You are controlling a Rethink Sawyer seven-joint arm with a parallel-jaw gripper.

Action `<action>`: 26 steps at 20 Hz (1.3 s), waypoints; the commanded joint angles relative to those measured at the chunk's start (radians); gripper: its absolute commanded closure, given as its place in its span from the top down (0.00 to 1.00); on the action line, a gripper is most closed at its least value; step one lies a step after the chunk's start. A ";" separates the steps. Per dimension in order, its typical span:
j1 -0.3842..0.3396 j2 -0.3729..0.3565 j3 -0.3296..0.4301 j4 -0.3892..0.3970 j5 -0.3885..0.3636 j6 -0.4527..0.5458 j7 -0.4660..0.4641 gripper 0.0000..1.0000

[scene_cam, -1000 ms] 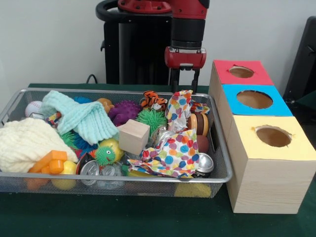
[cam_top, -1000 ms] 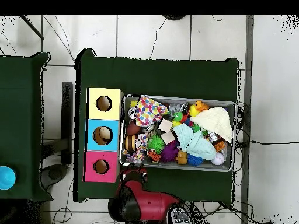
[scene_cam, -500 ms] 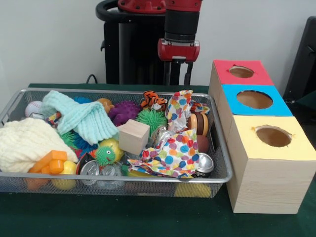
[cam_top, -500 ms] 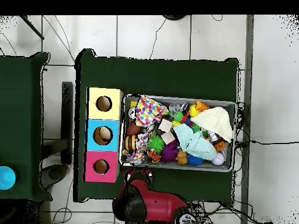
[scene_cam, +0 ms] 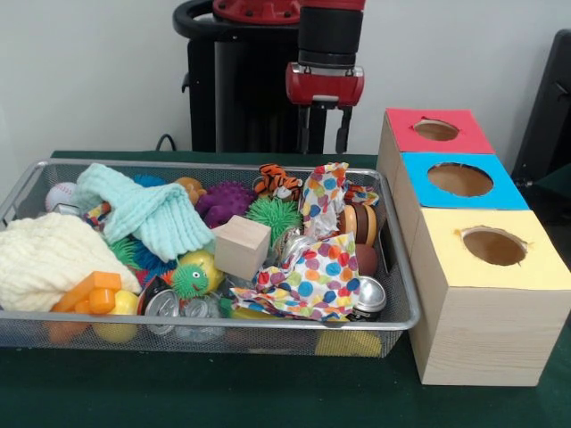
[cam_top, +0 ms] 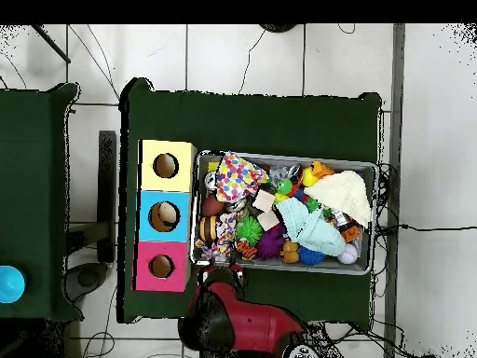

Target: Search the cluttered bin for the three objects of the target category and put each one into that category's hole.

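The wire mesh bin [scene_cam: 178, 332] lies on the green table and is full of toys. A polka-dot cloth [scene_cam: 308, 281] lies crumpled at its front right, also seen in the overhead view [cam_top: 238, 175]. A second polka-dot cloth [scene_cam: 324, 192] stands bunched up behind it, near the far rim. The yellow-surrounded hole [scene_cam: 493, 247] tops the nearest wooden box, beside the bin, and shows in the overhead view [cam_top: 166, 166]. My gripper [scene_cam: 324, 131] hangs open and empty above the bin's far rim, just behind the second cloth.
The blue-surrounded hole [scene_cam: 459, 179] and the red-surrounded hole [scene_cam: 435, 130] lie behind the yellow one. A mint knitted cloth [scene_cam: 147, 214], a cream knitted cloth [scene_cam: 49, 259], a wooden block [scene_cam: 241, 247] and cans [scene_cam: 368, 297] fill the bin.
My gripper has risen from just above the bin's far rim and shifted slightly left, still empty. The cloths have not moved.
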 commanded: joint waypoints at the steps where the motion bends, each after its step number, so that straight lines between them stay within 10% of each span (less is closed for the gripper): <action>1: -0.023 0.033 0.161 -0.072 0.093 -0.007 0.290 1.00; 26: 0.067 0.063 0.022 -0.128 0.165 -0.218 0.233 1.00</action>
